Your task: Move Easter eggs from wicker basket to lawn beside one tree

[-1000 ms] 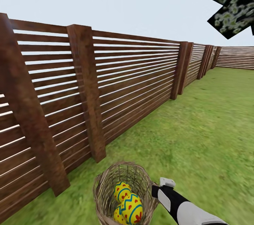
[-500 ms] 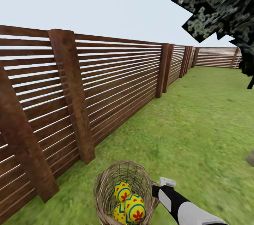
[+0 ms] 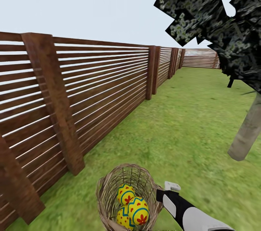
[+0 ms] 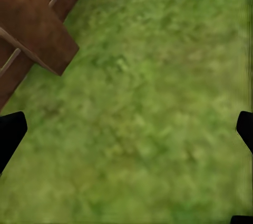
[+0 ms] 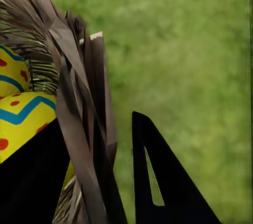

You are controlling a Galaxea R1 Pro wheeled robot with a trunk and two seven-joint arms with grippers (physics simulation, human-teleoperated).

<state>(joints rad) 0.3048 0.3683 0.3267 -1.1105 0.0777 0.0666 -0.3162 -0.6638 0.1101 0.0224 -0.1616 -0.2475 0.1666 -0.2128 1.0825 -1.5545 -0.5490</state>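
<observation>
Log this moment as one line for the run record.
right gripper: shut on basket rim | eggs: three, in basket | left gripper: open over lawn | tree: ahead right | fence: left

Lawn (image 3: pixel 188 122): flat short green grass w/ yellowish patches, fills lower centre + right of head view, runs back to upper right where fence closes it off. Brown slat fence (image 3: pixel 108 86) stands on grass along left side, posts meeting turf at lower left & mid frame. Tree (image 3: pixel 248 133), pale grey-tan trunk, rises from grass at right edge; dark speckled foliage upper right. Left wrist view: bare grass (image 4: pixel 153 118), fence post base (image 4: pixel 37 29) set on it, upper left. Right wrist view: grass (image 5: pixel 184 45) across upper right.
</observation>
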